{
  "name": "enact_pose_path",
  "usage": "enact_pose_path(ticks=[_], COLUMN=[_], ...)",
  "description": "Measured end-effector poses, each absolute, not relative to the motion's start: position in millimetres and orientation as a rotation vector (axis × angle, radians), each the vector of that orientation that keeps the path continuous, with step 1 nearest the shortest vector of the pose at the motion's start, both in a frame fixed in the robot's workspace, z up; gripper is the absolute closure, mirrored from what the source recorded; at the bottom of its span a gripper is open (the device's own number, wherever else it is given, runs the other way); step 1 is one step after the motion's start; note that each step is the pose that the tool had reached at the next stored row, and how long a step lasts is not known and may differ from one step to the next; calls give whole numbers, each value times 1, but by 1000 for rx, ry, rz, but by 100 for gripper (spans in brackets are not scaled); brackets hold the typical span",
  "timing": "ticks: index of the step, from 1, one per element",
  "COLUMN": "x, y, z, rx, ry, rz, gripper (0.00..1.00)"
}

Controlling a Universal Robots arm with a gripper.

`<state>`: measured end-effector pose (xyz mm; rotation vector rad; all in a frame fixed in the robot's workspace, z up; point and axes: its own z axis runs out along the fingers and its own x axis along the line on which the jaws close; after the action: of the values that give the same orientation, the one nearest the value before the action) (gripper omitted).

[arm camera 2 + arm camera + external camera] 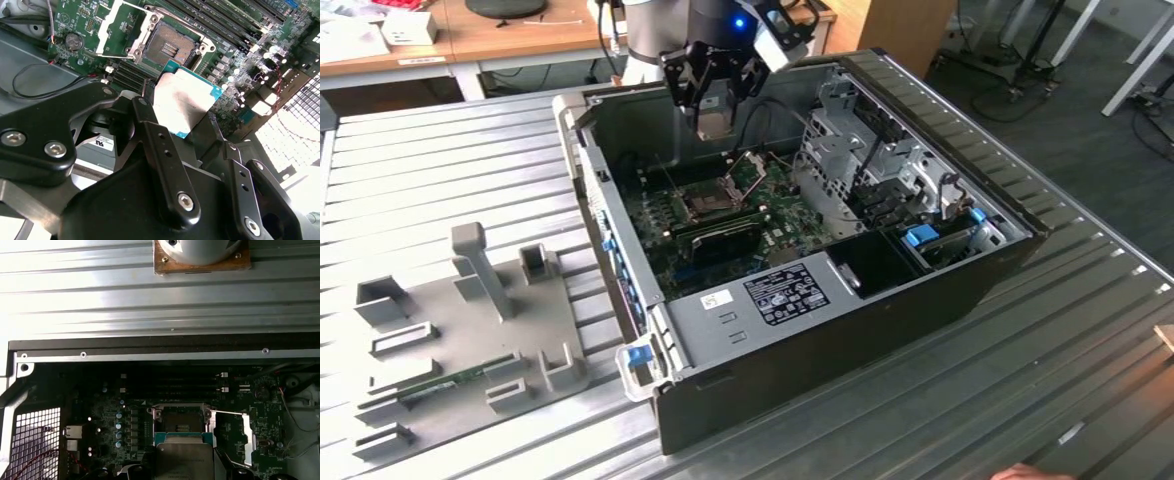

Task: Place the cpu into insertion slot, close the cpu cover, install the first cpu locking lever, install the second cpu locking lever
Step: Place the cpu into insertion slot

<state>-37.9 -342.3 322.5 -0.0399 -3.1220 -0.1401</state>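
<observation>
The gripper (180, 116) holds cpu (186, 99) above insertion slot (170, 47); cpu cover (105, 29) apparently open.

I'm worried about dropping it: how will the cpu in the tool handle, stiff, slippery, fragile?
Probably stiff: the cpu juts out flat from the tool without sagging. Its smooth metal face looks slippery, so it could slide. Likely light, being thin and small.

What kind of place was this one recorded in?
Likely a robotics lab or workshop: an open PC case lies on a ribbed metal table, wooden desks stand behind, and the gripper holds a cpu over the board.
</observation>
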Motion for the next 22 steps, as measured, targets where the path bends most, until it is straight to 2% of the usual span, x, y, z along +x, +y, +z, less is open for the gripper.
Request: enact_pose_path(ticks=[22], x=[-38], y=[-342], z=[310], rx=[-40], ry=[-3122], rz=[-140], gripper=[46])
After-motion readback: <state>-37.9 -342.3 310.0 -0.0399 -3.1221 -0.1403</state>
